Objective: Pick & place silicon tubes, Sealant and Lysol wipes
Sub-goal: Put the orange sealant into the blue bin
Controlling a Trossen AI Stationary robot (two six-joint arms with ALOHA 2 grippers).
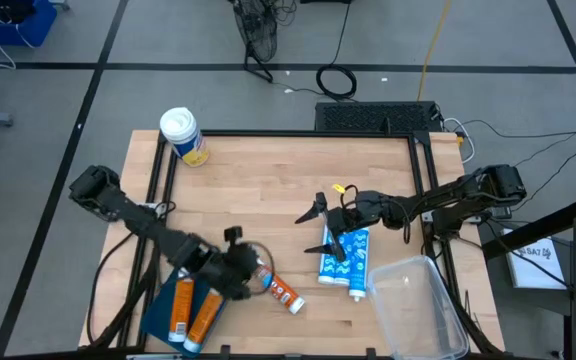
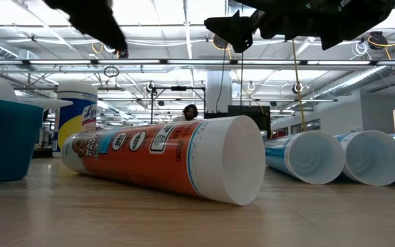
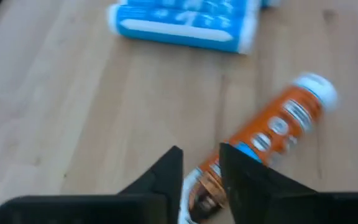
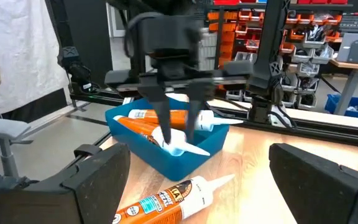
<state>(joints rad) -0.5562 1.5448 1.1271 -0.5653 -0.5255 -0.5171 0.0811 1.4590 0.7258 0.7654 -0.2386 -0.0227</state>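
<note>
An orange sealant tube [image 1: 284, 293] lies on its side on the wooden table, with its nozzle end under my left gripper [image 1: 256, 268]. In the left wrist view the fingers [image 3: 166, 180] stand a little apart above that end of the tube [image 3: 272, 130]; the gripper is open and holds nothing. Three blue silicone tubes [image 1: 346, 260] lie side by side at mid table. My right gripper [image 1: 325, 228] hovers wide open above them, pointing level toward the left arm. The Lysol wipes canister [image 1: 183, 135] stands upright at the far left corner.
A blue bin [image 1: 163, 318] holding orange tubes sits at the near left, just behind my left gripper [image 4: 179, 127] in the right wrist view. A clear plastic container [image 1: 418, 305] sits at the near right. Bare wood lies between the canister and the tubes.
</note>
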